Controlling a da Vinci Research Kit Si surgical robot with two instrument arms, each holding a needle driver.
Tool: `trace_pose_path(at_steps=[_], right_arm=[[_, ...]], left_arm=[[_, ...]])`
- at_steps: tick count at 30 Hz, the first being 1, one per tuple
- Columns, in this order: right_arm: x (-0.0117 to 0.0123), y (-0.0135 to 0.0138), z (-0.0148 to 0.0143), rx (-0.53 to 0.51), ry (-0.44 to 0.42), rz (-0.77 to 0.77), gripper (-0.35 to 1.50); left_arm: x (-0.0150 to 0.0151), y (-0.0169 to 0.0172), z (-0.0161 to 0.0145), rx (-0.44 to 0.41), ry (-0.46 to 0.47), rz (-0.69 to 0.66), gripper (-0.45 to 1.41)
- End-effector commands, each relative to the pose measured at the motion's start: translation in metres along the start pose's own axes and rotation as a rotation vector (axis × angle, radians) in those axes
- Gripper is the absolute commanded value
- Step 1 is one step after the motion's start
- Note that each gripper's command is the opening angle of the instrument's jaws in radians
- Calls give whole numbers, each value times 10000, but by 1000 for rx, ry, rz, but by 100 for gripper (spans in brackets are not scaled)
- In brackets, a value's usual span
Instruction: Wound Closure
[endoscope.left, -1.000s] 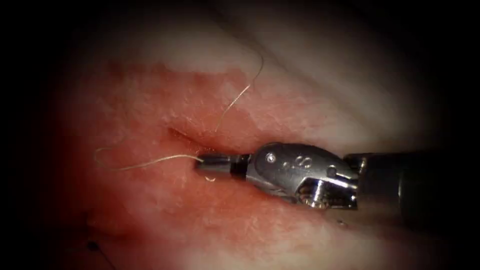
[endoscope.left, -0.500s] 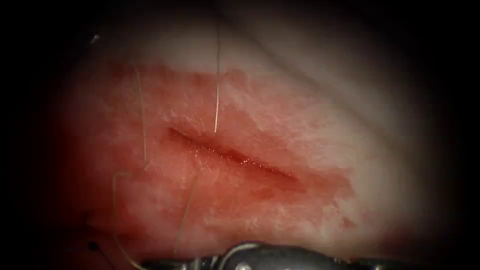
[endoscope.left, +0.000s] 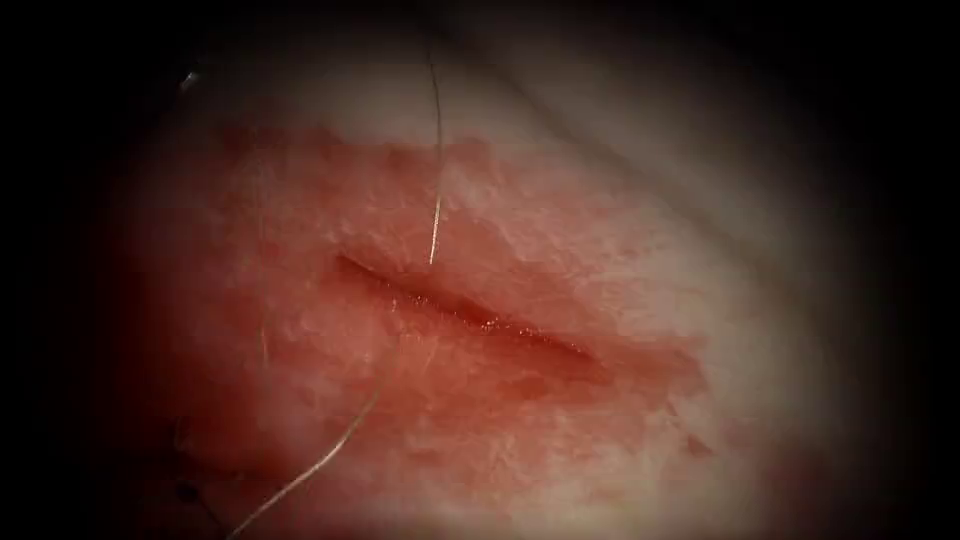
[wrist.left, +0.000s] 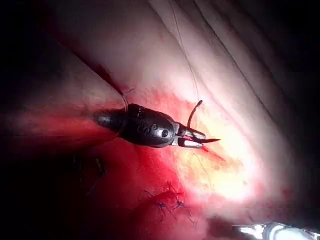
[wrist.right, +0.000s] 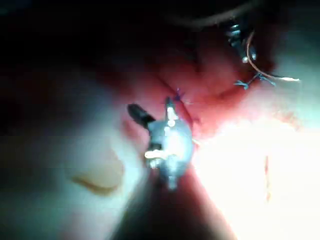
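Thread (endoscope.left: 335, 450): lower left, loop gone, strand now runs straight from the cut; slack taken up.
Cut (endoscope.left: 470, 315): centre, uncovered, unclosed.
Left tool (wrist.left: 197, 140): clamped on needle (wrist.left: 194, 114) near one end, seemingly off tissue (endoscope.left: 600, 250).
Right tool (wrist.right: 167, 112): drawn back off cut; grip cannot be told.

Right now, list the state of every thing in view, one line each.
Pale pink pork-belly tissue: cut, wet with red fluid.
Narrow dark cut: open, unclosed.
Thin pale thread: crosses the cut near its left end.
Curved dark needle: out of the tissue, held near one end.
Left arm's tool: shut on the needle.
Right arm's tool: what it holds cannot be told.
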Motion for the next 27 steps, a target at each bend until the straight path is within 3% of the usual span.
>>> trace_pose_path(at_steps=[1,8,12,20,27], right_arm=[[-8,9,-4,-7,-3,-6,126],[-30,47,-55,-21,2,-29,124],[-45,76,-65,-96,-18,-86,123],[-105,140,-24,-133,-40,-262,123],[-143,156,17,-166,-71,-330,123]], left_arm=[[-6,2,4,-2,1,-1,-35],[-6,1,0,-6,3,-2,-35],[-6,1,0,-6,3,-2,-35],[-8,1,0,-6,3,0,-35],[-8,1,1,-7,0,0,-35]])
